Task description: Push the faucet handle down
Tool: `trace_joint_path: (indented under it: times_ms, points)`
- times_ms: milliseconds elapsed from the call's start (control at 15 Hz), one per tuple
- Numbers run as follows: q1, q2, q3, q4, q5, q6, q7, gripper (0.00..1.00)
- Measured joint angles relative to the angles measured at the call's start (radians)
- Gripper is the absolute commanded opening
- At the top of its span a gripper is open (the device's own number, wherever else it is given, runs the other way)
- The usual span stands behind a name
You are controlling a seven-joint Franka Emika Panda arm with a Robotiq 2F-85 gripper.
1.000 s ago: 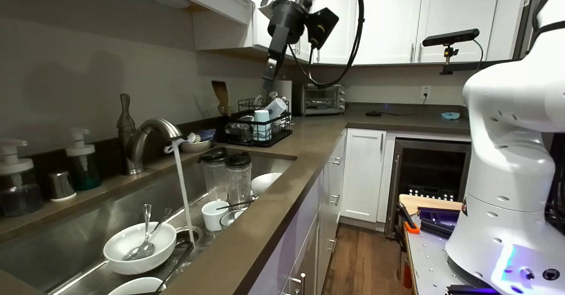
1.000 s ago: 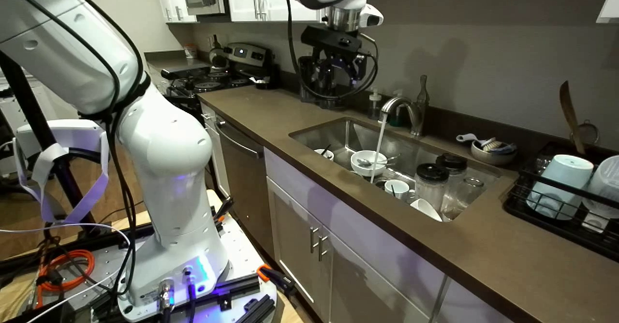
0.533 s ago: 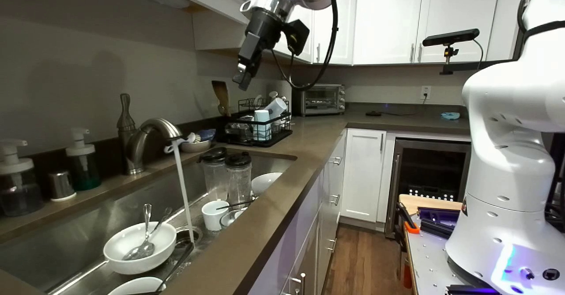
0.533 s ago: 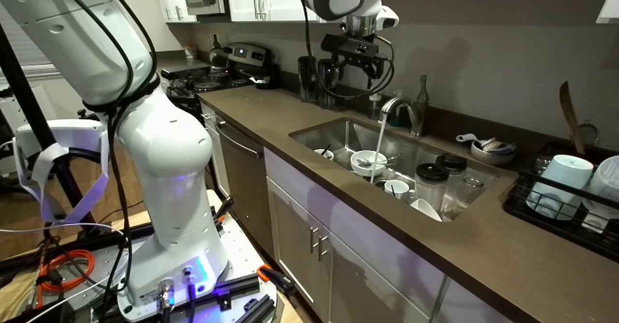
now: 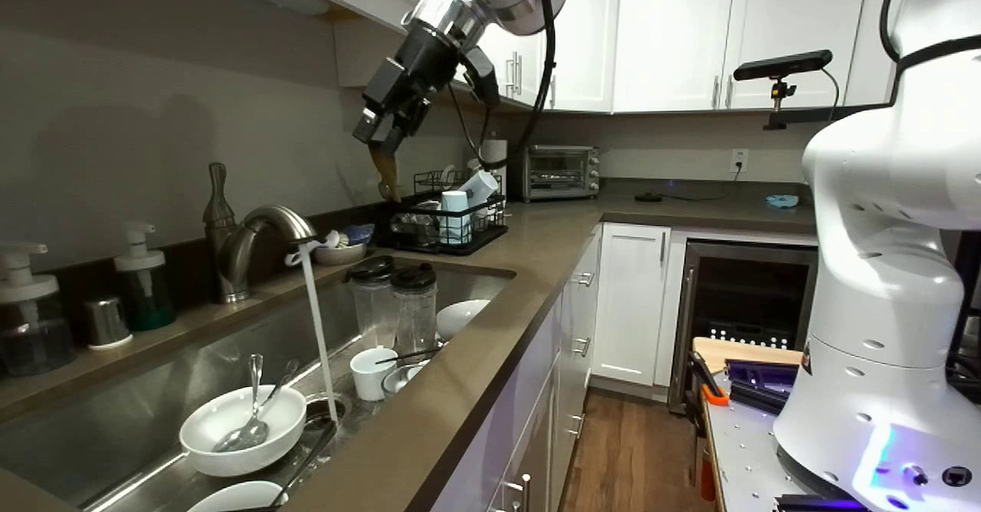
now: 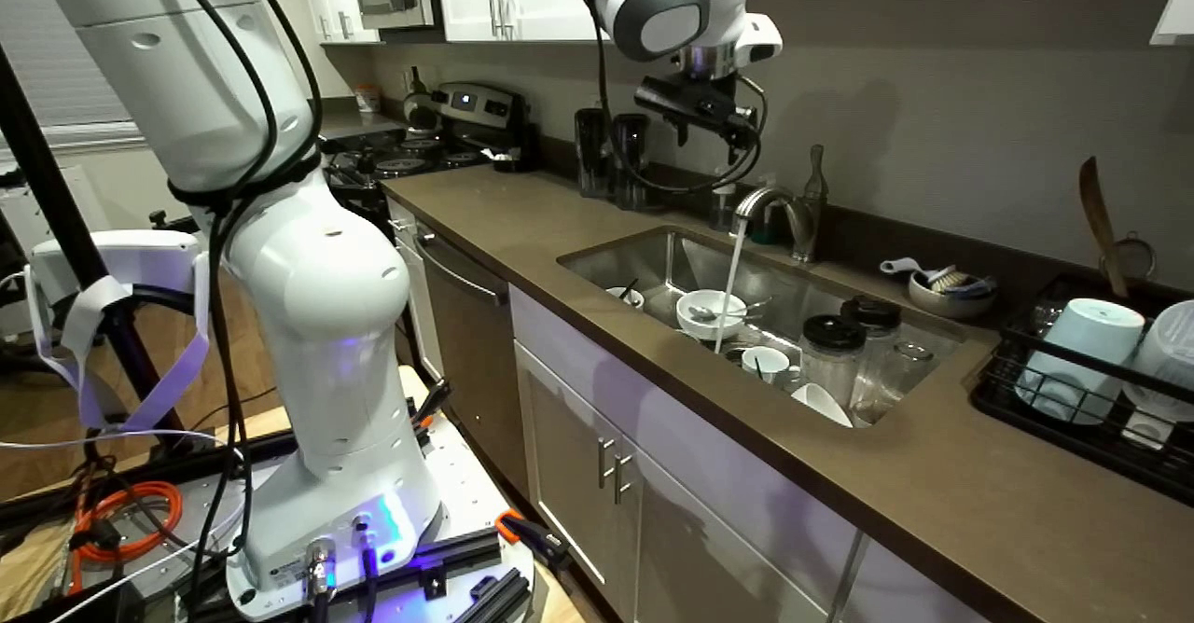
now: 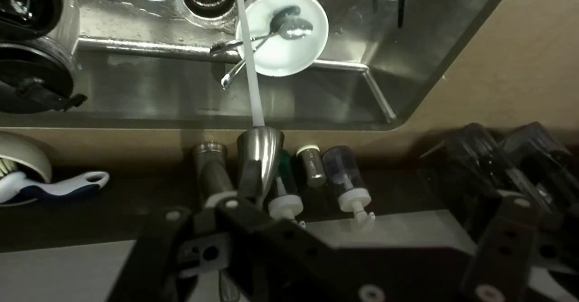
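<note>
The faucet handle (image 5: 218, 190) is a slim grey-metal lever standing upright on the faucet body. It also shows upright in an exterior view (image 6: 816, 173). The arched chrome faucet (image 5: 239, 247) runs a stream of water into the sink. My gripper (image 5: 377, 136) is open and empty, in the air above and apart from the faucet; it also shows in an exterior view (image 6: 712, 145). In the wrist view my gripper (image 7: 366, 182) has its jaws wide apart. The left finger (image 7: 252, 173) overlaps the faucet spout (image 7: 262, 146); only part of the handle (image 7: 228, 288) shows low there.
Soap dispensers (image 5: 142, 278) stand beside the faucet against the wall. The sink (image 6: 672, 255) holds bowls, a mug and lidded jars (image 5: 414, 309). A dish rack (image 5: 460, 228) stands farther along the counter. Dark jars (image 6: 630, 161) stand behind my gripper. Upper cabinets (image 5: 383, 48) hang over the counter.
The arm has reached toward the sink wall. My gripper has moved left in an exterior view, closer to the faucet, and has tilted and turned. The handle and water look unchanged.
</note>
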Motion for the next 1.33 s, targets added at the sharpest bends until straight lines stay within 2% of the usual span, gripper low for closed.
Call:
trace_joint_path:
  times_ms: [267, 733, 933, 1333]
  points:
    - [0.006, 0.043, 0.04, 0.017, 0.135, 0.129, -0.006, 1.0]
    - [0.068, 0.154, 0.053, 0.053, 0.222, 0.437, -0.101, 1.0]
    - [0.074, 0.201, 0.053, 0.077, 0.212, 0.51, -0.154, 1.0]
    - [0.072, 0.274, 0.026, 0.109, 0.075, 0.581, -0.229, 1.0]
